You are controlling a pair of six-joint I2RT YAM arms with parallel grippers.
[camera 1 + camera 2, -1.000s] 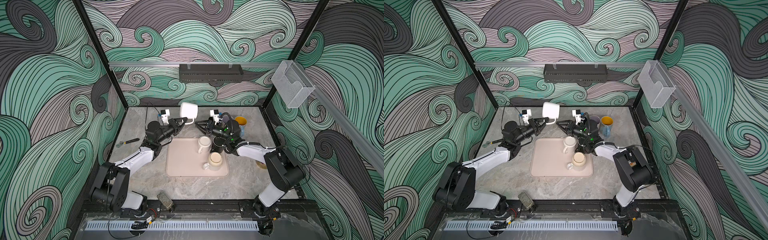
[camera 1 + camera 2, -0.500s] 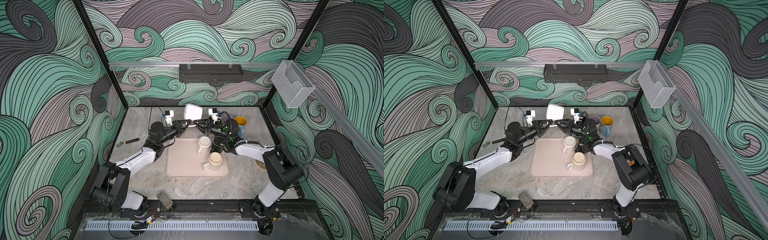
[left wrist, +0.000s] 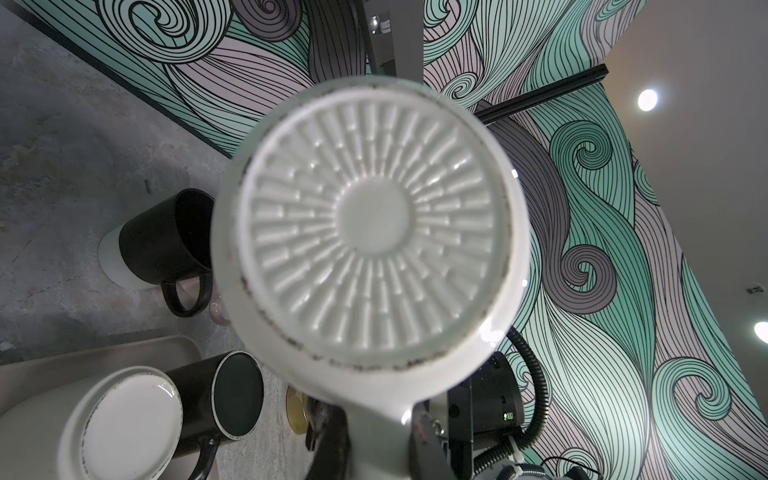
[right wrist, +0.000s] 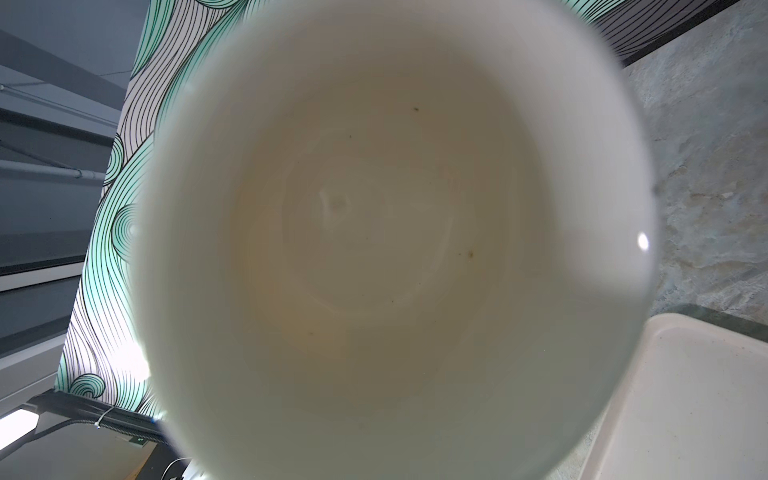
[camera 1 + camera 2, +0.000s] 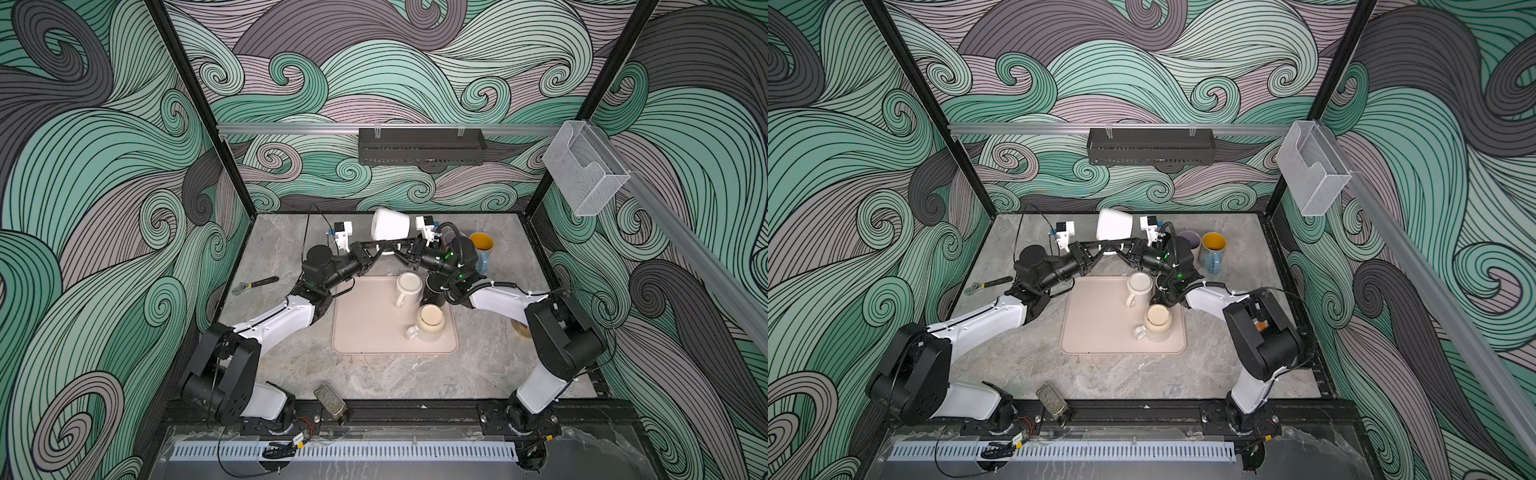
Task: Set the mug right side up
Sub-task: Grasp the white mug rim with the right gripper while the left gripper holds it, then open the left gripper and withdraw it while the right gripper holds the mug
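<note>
We have the white mug [image 5: 390,226] aloft over the far middle of the table [image 5: 415,374], beyond the tray [image 5: 365,328]. Its base faces the left arm and its mouth faces the right. The left gripper [image 5: 376,247] is clamped tight on it at the handle side. The right gripper [image 5: 402,248] sits at the mug's lower edge — whether it grips, we cannot tell. We should roll slowly until the mouth faces up, keeping one claw firm, then lower it — clear of the cream mugs [image 5: 409,284].

Robot lab test cell: wave-print walls [image 5: 374,75] on black frame posts [image 5: 195,112], left arm [image 5: 282,320] and right arm [image 5: 503,299] mounted on a black rail [image 5: 395,409] along the table [image 5: 395,374] front, clear bin [image 5: 582,174] on side wall.
</note>
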